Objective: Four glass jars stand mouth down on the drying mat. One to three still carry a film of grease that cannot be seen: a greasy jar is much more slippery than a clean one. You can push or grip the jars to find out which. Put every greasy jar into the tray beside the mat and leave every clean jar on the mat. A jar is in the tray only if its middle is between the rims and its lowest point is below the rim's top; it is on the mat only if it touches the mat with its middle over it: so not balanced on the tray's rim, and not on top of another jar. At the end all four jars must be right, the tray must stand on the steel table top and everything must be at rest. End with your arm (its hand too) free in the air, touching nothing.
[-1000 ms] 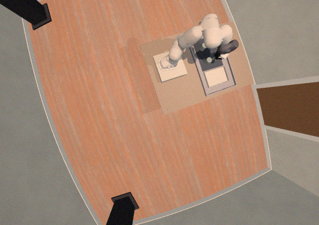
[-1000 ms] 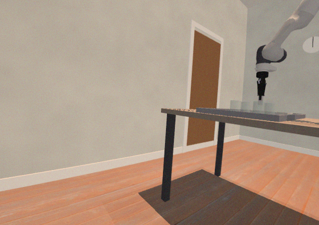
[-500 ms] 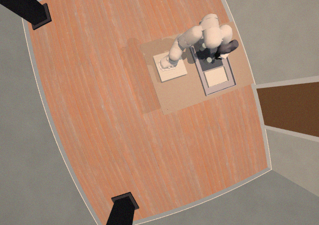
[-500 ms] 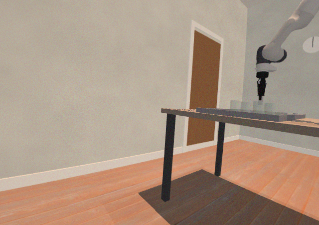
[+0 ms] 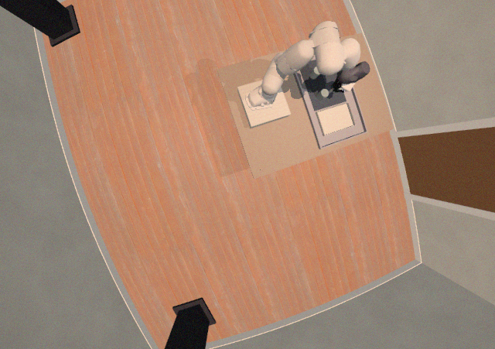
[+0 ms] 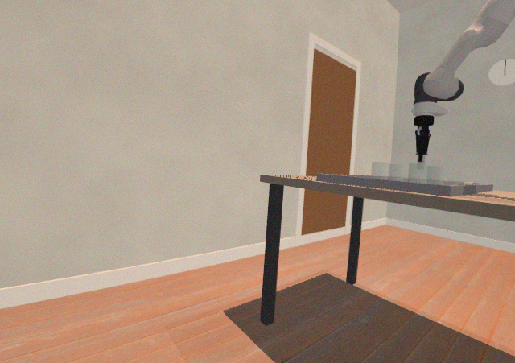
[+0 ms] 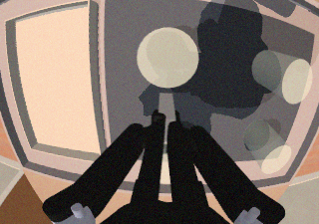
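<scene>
Gripper (image 5: pixel 339 87) (image 6: pixel 420 158) (image 7: pixel 164 103) pointed down over the mat side of the tray (image 5: pixel 335 119) (image 7: pixel 57 80). Fingers drawn together, narrow; nothing held between them.

Dark drying mat (image 5: pixel 328 104) (image 7: pixel 125 90) laid directly beside the tray. Nearest jar to the tray (image 5: pixel 324 93) (image 7: pixel 167 58) is seen standing on the mat, just beyond the fingertips in the wrist view, at a similar remove from the tray. Contact between that jar and the fingertips cannot be told.

Two more jars, a second jar (image 7: pixel 297 80) and a third jar (image 7: pixel 276 159), are placed well apart from the tray, toward the mat's far end and to one side of the fingers. Four upright jars are counted in the exterior view. No jar is seen in the tray.
</scene>
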`<move>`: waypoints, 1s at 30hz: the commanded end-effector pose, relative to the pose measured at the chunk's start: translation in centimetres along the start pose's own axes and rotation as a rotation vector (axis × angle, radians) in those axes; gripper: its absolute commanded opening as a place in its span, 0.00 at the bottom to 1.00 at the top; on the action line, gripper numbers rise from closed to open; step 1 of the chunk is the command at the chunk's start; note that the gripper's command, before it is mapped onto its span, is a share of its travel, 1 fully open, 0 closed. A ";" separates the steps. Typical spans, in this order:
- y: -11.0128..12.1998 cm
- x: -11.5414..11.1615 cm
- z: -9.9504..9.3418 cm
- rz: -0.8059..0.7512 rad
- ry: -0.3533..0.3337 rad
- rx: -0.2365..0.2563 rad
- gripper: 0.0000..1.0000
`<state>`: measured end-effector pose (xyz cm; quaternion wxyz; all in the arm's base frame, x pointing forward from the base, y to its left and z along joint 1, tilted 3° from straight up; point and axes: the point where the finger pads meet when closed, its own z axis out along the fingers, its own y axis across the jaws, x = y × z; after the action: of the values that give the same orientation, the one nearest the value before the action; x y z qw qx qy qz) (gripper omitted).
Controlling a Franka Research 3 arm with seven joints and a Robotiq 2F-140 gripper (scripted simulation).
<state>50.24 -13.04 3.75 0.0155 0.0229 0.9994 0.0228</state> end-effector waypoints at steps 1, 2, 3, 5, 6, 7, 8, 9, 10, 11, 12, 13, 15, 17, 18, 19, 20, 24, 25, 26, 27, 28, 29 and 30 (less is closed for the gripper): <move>-0.1 0.0 -0.1 0.006 -0.005 0.001 0.00; -0.1 0.0 -0.1 0.006 -0.005 0.001 0.00; -0.1 0.0 -0.1 0.006 -0.005 0.001 0.00; -0.1 0.0 -0.1 0.006 -0.005 0.001 0.00; -0.1 0.0 -0.1 0.006 -0.005 0.001 0.00; -0.1 0.0 -0.1 0.006 -0.005 0.001 0.00; -0.1 0.1 -0.1 0.006 -0.005 0.001 0.00; -0.1 0.1 -0.1 0.006 -0.005 0.001 0.00; -0.1 0.1 -0.1 0.006 -0.005 0.001 0.00; -0.1 0.1 -0.1 0.006 -0.005 0.001 0.00; -0.1 0.1 -0.1 0.006 -0.005 0.001 0.00; -0.1 0.1 -0.1 0.006 -0.005 0.001 0.00; -0.1 0.1 -0.1 0.006 -0.005 0.001 0.00; -0.1 0.1 -0.1 0.006 -0.005 0.001 0.00; -0.1 0.2 -0.1 0.006 -0.005 0.001 0.00; -0.1 0.2 -0.1 0.006 -0.005 0.001 0.00; -0.1 0.2 -0.1 0.006 -0.005 0.001 0.00; -0.1 0.2 -0.1 0.006 -0.005 0.001 0.00; -0.1 0.3 -0.1 0.006 -0.005 0.001 0.00; -0.1 0.3 -0.1 0.006 -0.005 0.001 0.00; -0.1 0.3 -0.1 0.006 -0.005 0.001 0.00; -0.1 0.3 -0.1 0.006 -0.005 0.001 0.00; -0.1 0.3 -0.1 0.006 -0.005 0.001 0.00; -0.1 0.3 -0.1 0.006 -0.005 0.001 0.00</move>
<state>49.86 -13.13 3.73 0.0152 0.0256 0.9993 0.0221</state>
